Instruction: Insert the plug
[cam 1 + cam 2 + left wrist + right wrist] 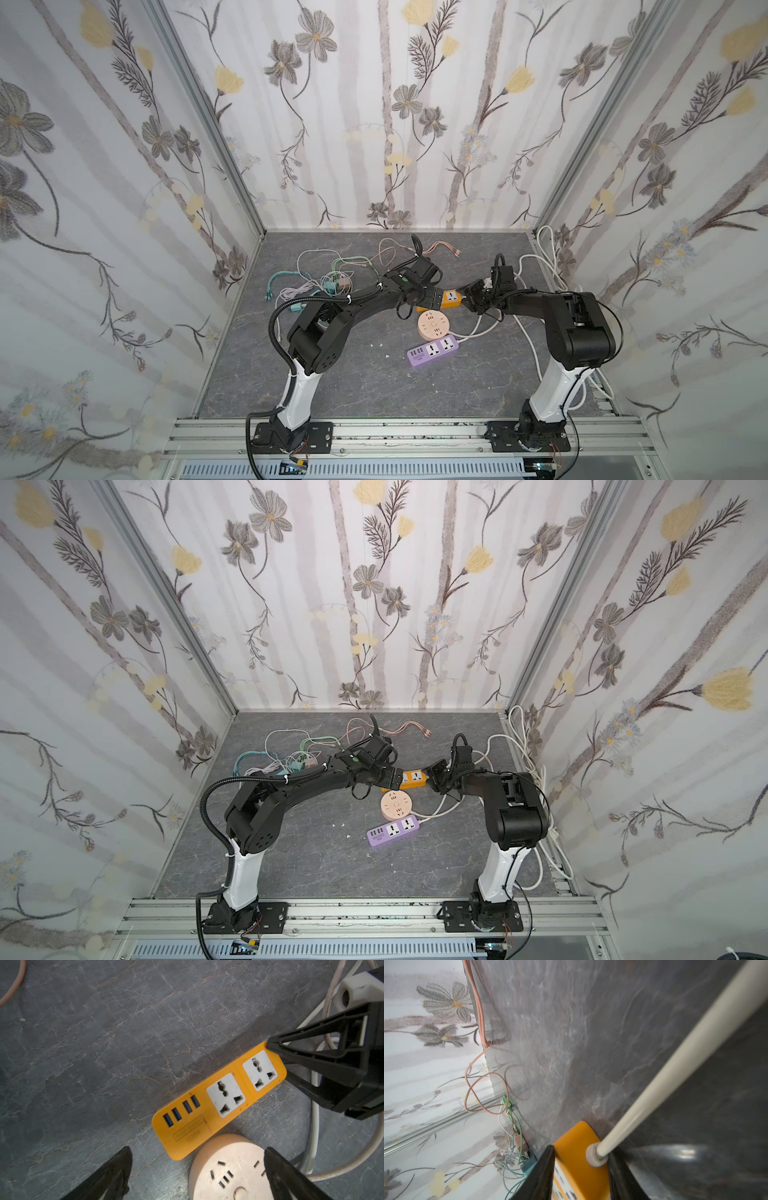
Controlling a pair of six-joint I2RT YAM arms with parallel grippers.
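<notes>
**Fig. — My two grippers at the orange power strip [220,1103], mid-table toward the back edge.**
The strip's embossed label is too blurred to read; four blue USB ports and two white sockets show. My right gripper [580,1150] is clamped across its cable end, a finger on either side. My left gripper [198,1149] hangs spread wide, holding nothing, over the strip and the round pink socket [230,1169]. The teal plug [330,286] and pink plug [343,283] lie in the cable tangle [316,270] nearer the back left corner.
</notes>
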